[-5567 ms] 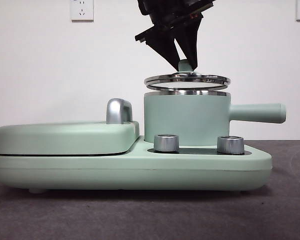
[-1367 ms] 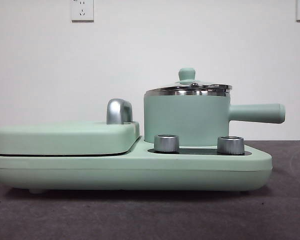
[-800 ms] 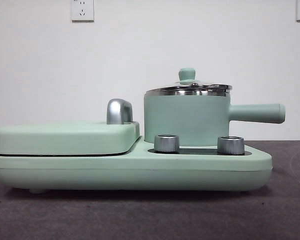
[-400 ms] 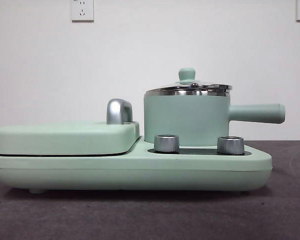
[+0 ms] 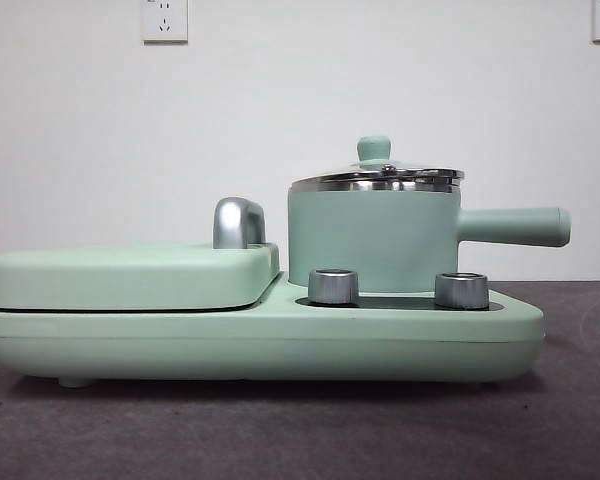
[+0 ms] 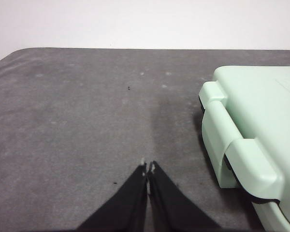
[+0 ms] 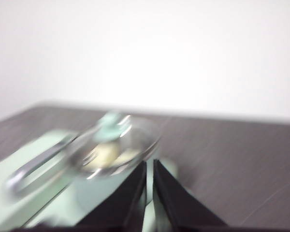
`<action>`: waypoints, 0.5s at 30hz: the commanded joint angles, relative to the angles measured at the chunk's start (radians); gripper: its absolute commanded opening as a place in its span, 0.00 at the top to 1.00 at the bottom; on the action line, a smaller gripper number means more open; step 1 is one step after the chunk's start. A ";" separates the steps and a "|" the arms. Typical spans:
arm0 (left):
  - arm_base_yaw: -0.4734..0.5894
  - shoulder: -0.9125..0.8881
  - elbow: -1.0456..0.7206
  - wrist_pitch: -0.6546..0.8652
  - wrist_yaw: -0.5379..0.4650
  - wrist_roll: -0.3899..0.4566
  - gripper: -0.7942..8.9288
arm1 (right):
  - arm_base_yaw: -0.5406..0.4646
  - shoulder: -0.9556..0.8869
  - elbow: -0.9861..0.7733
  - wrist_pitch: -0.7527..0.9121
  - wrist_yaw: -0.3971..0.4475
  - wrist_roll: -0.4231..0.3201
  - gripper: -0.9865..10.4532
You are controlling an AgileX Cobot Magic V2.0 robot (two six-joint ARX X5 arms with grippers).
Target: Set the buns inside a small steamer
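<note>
The buns point(image 7: 106, 153) are sitting inside the small steamer point(image 5: 372, 240) — I am making out a pale cream mass through its glass lid point(image 7: 113, 145) in my right wrist view, though that picture is blurred and I cannot separate the two of them. In the front view they are hidden behind the steamer's green wall.

What has just changed is the lid: several seconds ago one of my end effectors was holding it by the green knob point(image 5: 374, 149) just above the steel rim, and now it is resting square on that rim with nothing touching it. Over the last couple of seconds the steamer has not shifted at all. I am reading that as the task being essentially finished — buns in, lid on.

The steamer is standing on the mint-green appliance base point(image 5: 260, 340), behind its two steel dials point(image 5: 333, 286), with the flat lidded griddle point(image 5: 130, 277) beside it.

My right end effector point(image 7: 150, 166) is hanging clear of the steamer, jaws drawn nearly together and gripping nothing. My left end effector point(image 6: 147, 166) is waiting over bare counter point(image 6: 77, 125), off the griddle end of the base toward a counter edge, jaws pressed closed and likewise empty.
</note>
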 commanded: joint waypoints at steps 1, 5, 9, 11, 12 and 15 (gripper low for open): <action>0.002 -0.002 -0.020 -0.005 -0.005 0.011 0.91 | -0.053 -0.026 -0.100 0.130 0.064 -0.036 0.90; 0.002 -0.002 -0.020 -0.005 -0.005 0.011 0.91 | -0.112 -0.035 -0.201 0.136 0.146 -0.044 0.90; 0.002 -0.002 -0.020 -0.005 -0.005 0.011 0.91 | -0.137 -0.035 -0.279 0.137 0.158 -0.088 0.90; 0.002 -0.002 -0.020 -0.005 -0.005 0.011 0.91 | -0.143 -0.035 -0.310 0.137 0.159 -0.096 0.90; 0.002 -0.002 -0.020 -0.005 -0.005 0.011 0.91 | -0.146 -0.035 -0.323 0.137 0.164 -0.097 0.90; 0.002 -0.002 -0.020 -0.005 -0.005 0.011 0.91 | -0.148 -0.035 -0.330 0.077 0.226 -0.096 0.90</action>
